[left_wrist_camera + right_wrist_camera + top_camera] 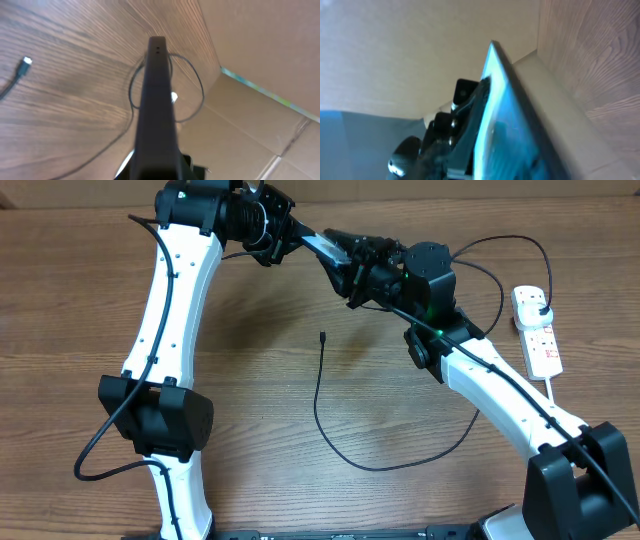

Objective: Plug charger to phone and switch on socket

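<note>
Start at 9 o'clock on the desk [250, 410]: your left arm rises from the near-left corner and reaches toward 12 o'clock. There your left gripper [285, 235] is closed on one end of the phone [322, 247] and holds it up off the wood. From the left wrist you look straight along the phone's [157, 115] dark edge, which runs out from the bottom centre of the view, with its far end bare. Just below the middle, toward 6 o'clock from the phone, the charger [316, 405] lies loose on the desk. Its connector tip [322, 337] points toward 12 o'clock, well apart from the phone and touched by nothing. The left wrist picks that connector tip [26, 61] up at its 9 o'clock edge. The cable drops toward 6 o'clock, sweeps round toward 3 o'clock, passes under your right arm and loops up to the far right. Your right gripper [352, 275] sits just at the 3 o'clock end of the phone, touching or very nearly touching it. In the right wrist view the lit blue phone [505, 130] runs diagonally up the frame, and you cannot tell whether that gripper is open or clamped. Furthest toward 3 o'clock, the socket [538, 335] lies flat near the desk's right edge, with the plug [540, 304] seated in its far outlet.
</note>
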Controlling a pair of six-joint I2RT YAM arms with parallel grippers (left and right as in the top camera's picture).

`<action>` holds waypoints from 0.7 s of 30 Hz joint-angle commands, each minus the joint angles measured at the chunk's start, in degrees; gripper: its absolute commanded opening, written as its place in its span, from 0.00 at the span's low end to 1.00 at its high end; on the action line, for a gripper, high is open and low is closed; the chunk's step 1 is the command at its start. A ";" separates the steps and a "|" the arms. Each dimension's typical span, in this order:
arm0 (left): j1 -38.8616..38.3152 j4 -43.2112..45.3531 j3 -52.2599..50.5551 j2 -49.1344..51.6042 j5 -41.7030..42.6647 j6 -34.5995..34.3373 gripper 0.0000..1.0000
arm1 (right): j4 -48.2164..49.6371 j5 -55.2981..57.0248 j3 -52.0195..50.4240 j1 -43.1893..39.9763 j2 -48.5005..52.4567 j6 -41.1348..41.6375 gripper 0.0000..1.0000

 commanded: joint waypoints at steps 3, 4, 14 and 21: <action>0.94 -0.87 0.81 -0.61 -3.19 14.51 0.04 | -7.23 0.26 1.62 0.22 -0.68 -5.14 0.52; 1.36 -1.46 0.79 -0.61 -3.19 16.63 0.04 | -10.01 0.57 1.62 0.00 -0.68 -8.26 0.52; 9.53 -10.47 0.81 -0.63 6.56 43.95 0.04 | -34.16 3.15 1.62 -4.26 -0.68 -47.78 0.74; 16.65 -21.44 0.79 -0.61 22.05 62.84 0.04 | -47.39 -6.12 1.62 -5.57 -0.68 -81.57 0.60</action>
